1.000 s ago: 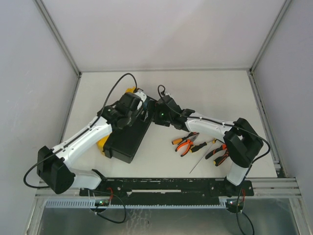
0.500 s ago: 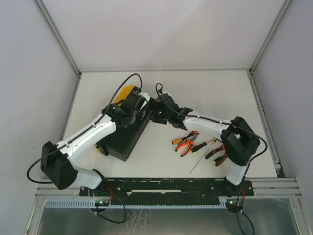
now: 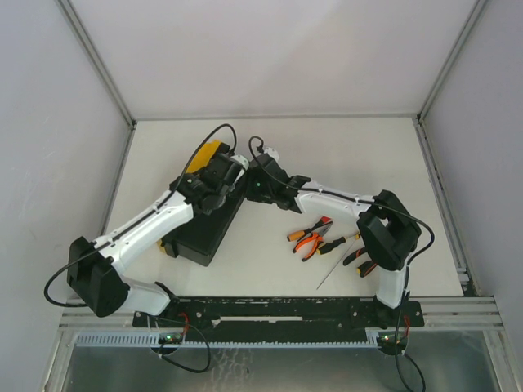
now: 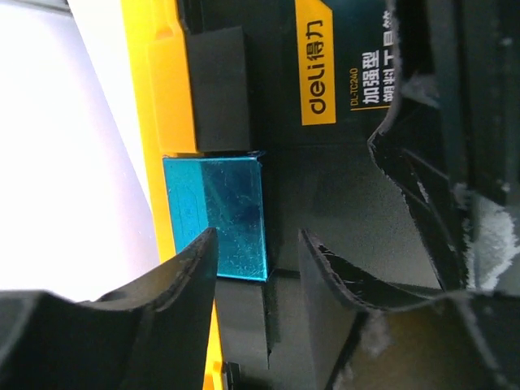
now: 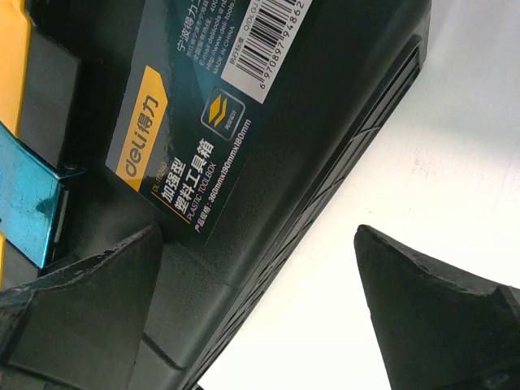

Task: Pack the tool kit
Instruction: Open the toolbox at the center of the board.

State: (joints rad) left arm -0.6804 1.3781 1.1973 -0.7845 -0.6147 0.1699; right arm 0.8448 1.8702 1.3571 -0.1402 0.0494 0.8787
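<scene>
The black toolbox (image 3: 200,237) lies on the table with its yellow lid (image 3: 205,155) showing at its far end. My left gripper (image 3: 226,174) hovers over the box's far end. In the left wrist view the left gripper (image 4: 256,256) is open, its fingers either side of the black front just below the teal latch (image 4: 215,215). My right gripper (image 3: 252,181) is beside the box's right side. In the right wrist view the right gripper (image 5: 256,244) is wide open over the box's labelled black wall (image 5: 268,122) and bare table. Orange-handled pliers (image 3: 309,238), a screwdriver (image 3: 333,265) and more pliers (image 3: 363,257) lie to the right.
White walls with metal frame posts (image 3: 98,65) enclose the table on three sides. The arm mounting rail (image 3: 278,310) runs along the near edge. The right arm's base (image 3: 363,313) stands close to the loose tools.
The right gripper has moved slightly left along the toolbox's far end. The box has shifted slightly left, and more of the yellow lid shows now.
</scene>
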